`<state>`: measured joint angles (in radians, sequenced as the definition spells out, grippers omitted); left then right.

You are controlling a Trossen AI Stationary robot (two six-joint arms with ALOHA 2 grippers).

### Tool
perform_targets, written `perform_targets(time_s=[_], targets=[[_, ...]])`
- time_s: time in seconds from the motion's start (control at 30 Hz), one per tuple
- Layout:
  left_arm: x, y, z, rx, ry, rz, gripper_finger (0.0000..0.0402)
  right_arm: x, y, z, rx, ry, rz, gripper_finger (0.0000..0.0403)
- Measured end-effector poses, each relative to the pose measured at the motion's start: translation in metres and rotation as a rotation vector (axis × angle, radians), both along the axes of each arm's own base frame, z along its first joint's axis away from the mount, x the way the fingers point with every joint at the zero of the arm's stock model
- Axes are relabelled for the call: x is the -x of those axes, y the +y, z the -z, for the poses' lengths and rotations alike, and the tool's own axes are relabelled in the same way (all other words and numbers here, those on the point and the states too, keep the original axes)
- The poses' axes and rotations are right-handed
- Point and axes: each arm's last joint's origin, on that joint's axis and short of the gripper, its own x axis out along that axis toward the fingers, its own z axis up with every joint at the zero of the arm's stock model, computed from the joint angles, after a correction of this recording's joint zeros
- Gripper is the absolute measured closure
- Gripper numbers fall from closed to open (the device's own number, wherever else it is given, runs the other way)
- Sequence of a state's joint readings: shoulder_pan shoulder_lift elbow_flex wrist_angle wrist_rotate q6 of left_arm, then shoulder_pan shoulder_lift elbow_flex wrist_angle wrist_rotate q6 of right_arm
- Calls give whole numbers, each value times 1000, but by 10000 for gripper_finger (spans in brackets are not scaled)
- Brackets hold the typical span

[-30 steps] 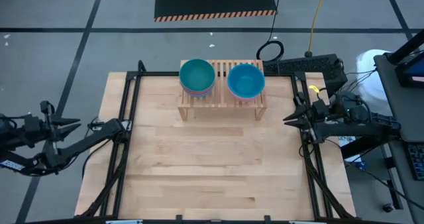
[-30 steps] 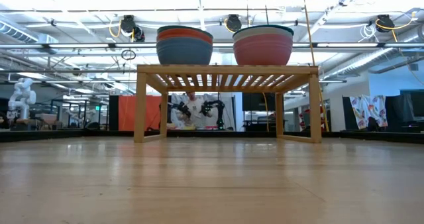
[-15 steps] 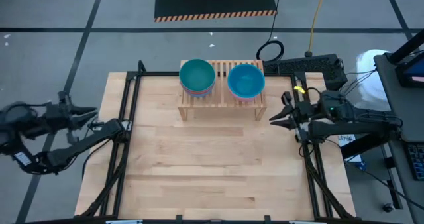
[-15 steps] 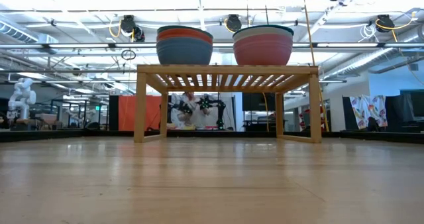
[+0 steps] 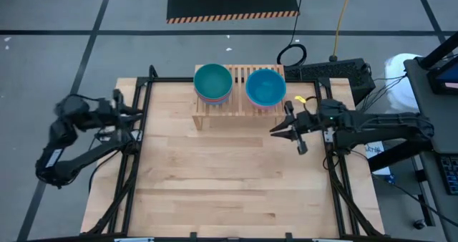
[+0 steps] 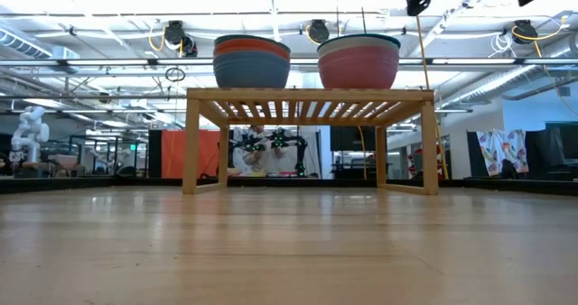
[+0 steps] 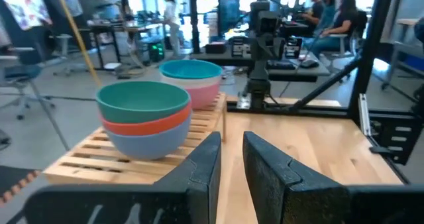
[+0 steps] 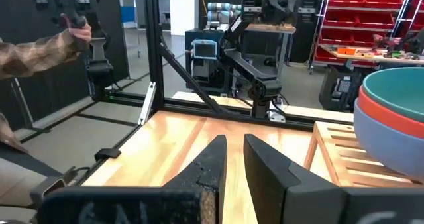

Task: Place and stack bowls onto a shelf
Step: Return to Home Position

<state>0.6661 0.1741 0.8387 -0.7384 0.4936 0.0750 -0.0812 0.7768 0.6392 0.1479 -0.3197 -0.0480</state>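
The shelf (image 5: 240, 107) is standing at the far edge of the tabletop (image 5: 229, 177), carrying two stacks of bowls side by side. The left stack (image 5: 213, 82) is showing a teal bowl (image 7: 142, 98) on top, an orange one under it and a light blue one at the bottom. The right stack (image 5: 265, 86) is showing a blue bowl (image 7: 191, 69) on top and a pink bowl (image 6: 358, 69) at the bottom, with a pale rim between them in the low view.

The right gripper (image 5: 274, 130) is hovering over the tabletop near the shelf's right end, touching nothing. Its jaws are standing narrowly parted and are gripping nothing. The left gripper (image 5: 127, 113) is hanging over the tabletop's left edge, well apart from the shelf. Its jaws are also showing only a slim gap and are holding nothing.

Beyond the tabletop, in the right wrist view, a person's sleeve (image 8: 33, 52) is reaching toward a dark stand.
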Motion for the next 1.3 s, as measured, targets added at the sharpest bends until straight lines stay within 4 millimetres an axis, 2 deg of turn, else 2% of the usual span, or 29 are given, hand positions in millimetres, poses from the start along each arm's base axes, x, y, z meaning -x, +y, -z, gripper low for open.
perform_targets(time_s=[0.37,0.57,0.77,1.03,1.3], targets=[[-36,27,35,-23,-104,57,330,-28,2,17,3,57,-20,358],[-49,34,62,48,-75,86,330,-36,6,23,12,75,-44,358],[-58,32,79,103,-52,174,330,-41,18,29,13,96,-97,358],[-69,22,89,56,-116,348,330,-44,34,36,71,97,-141,358],[-76,15,106,64,-68,393,330,-24,35,70,16,-8,-130,358]])
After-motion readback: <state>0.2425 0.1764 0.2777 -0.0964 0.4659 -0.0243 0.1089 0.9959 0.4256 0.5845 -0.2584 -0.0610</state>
